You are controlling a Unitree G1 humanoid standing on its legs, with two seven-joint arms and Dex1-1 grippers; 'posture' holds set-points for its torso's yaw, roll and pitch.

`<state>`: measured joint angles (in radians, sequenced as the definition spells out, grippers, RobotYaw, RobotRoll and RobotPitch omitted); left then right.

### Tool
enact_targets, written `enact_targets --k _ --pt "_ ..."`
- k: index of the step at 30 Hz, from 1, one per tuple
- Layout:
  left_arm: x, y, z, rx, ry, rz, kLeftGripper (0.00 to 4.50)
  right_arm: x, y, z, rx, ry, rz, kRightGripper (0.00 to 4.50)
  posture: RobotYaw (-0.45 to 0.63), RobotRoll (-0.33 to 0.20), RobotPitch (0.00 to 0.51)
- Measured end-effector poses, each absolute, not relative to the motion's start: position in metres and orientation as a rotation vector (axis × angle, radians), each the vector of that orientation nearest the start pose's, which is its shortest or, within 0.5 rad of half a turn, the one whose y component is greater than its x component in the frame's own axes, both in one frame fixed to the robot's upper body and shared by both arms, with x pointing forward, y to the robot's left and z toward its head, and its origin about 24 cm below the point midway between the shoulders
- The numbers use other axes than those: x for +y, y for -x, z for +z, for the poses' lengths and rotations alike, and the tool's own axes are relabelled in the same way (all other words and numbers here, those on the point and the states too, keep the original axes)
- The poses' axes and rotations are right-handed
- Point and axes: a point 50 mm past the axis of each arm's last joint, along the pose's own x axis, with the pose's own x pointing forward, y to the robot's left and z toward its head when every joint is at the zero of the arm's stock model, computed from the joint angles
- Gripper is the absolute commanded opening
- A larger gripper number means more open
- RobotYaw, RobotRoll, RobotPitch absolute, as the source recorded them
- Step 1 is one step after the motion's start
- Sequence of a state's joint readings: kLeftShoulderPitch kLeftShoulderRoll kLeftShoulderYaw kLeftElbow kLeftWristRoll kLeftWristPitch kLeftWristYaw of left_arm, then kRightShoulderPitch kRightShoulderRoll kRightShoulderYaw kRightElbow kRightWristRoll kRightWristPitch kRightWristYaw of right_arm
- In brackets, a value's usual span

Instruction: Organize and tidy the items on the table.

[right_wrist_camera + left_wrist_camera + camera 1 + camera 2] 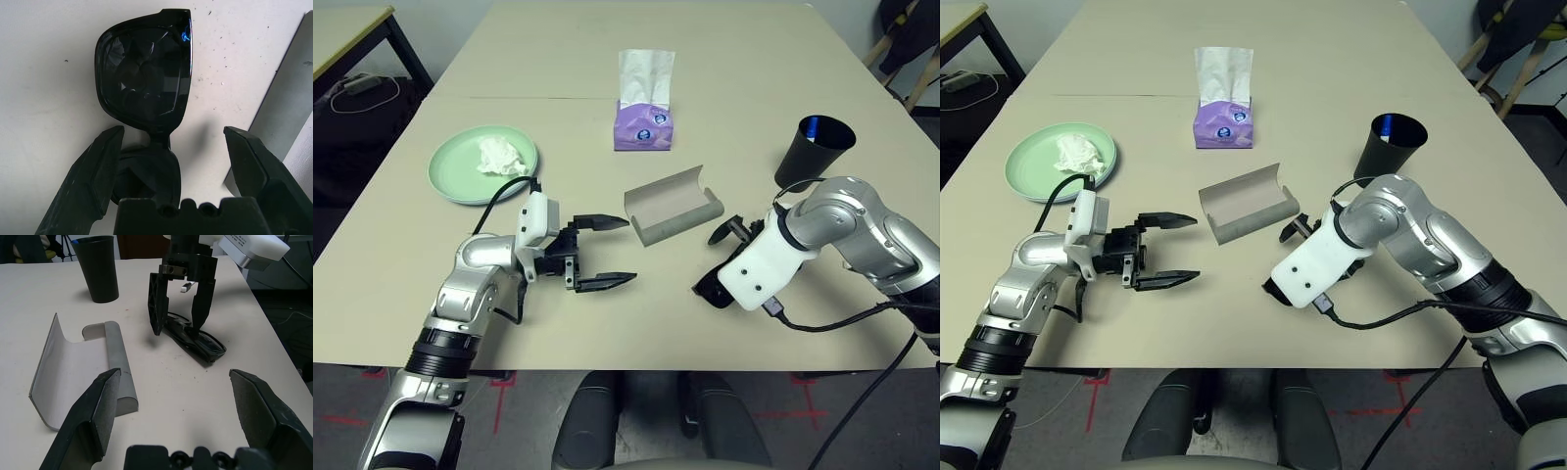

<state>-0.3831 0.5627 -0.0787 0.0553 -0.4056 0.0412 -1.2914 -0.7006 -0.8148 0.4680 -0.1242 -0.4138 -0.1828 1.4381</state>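
— What sits nearest the robot on the table [724, 108]?

— The two grippers. The left gripper [603, 252] hovers low at about 7 o'clock from the table's middle, pointing across toward the right, its two black fingers spread wide with nothing between them. At about 5 o'clock the right gripper [182, 316] points steeply down over the black sunglasses [146, 73], its fingers also wide, one on each side of the frame (whether the tips touch it cannot be told).

— And the sunglasses themselves?

— They lie flat on the beige top, lenses up, just right of the grey glasses case [671, 208].

— Where is the case?

— Near the centre, between the two grippers and a little farther off. It lies open, its lid standing up like a curved wall.

— What comes behind that?

— At 10 o'clock a pale green plate [470, 168] carries a crumpled white tissue [501, 157]. At 2 o'clock a black cup [813, 149] stands upright with something blue inside.

— Farthest away?

— At 12 o'clock the purple tissue box [643, 125], a white sheet rising from its top, just this side of the thin seam.
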Motion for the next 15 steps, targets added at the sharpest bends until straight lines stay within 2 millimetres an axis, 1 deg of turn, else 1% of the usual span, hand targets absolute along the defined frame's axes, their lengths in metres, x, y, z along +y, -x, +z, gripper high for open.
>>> enact_targets --k 1,3,5,6,9,11,13,14,15 --pt "0.1697 -0.2765 0.1372 -0.104 -0.312 -1.396 4.49 -0.1395 -0.2805 0.1709 0.216 1.752 1.481 4.50 0.12 0.000 0.166" --pt "0.1697 -0.2766 0.1372 -0.103 -0.313 -1.396 4.50 -0.1400 -0.2807 0.1706 0.220 1.752 1.485 4.21 0.12 0.000 0.165" --pt "0.1697 -0.2766 0.1372 -0.103 -0.314 -1.396 4.50 -0.1405 -0.2809 0.1703 0.226 1.752 1.487 3.75 0.12 0.000 0.165" --pt "0.1698 -0.2766 0.1372 -0.103 -0.314 -1.396 4.50 -0.1405 -0.2808 0.1702 0.228 1.752 1.490 3.31 0.12 0.000 0.165" --pt "0.1698 -0.2766 0.1371 -0.102 -0.315 -1.395 4.50 -0.1406 -0.2807 0.1702 0.229 1.754 1.492 2.21 0.12 0.000 0.165" --pt "0.1699 -0.2766 0.1371 -0.102 -0.315 -1.395 4.50 -0.1407 -0.2806 0.1701 0.230 1.756 1.495 1.32 0.12 0.000 0.165" --pt "0.1699 -0.2766 0.1372 -0.102 -0.316 -1.395 4.50 -0.1410 -0.2804 0.1702 0.234 1.758 1.498 0.65 0.12 0.000 0.164" --pt "0.1700 -0.2766 0.1372 -0.101 -0.316 -1.395 4.50 -0.1411 -0.2805 0.1706 0.235 1.761 1.498 0.39 0.12 0.000 0.164" --pt "0.1700 -0.2766 0.1372 -0.101 -0.316 -1.395 4.50 -0.1409 -0.2806 0.1713 0.234 1.763 1.498 0.38 0.12 0.000 0.162"
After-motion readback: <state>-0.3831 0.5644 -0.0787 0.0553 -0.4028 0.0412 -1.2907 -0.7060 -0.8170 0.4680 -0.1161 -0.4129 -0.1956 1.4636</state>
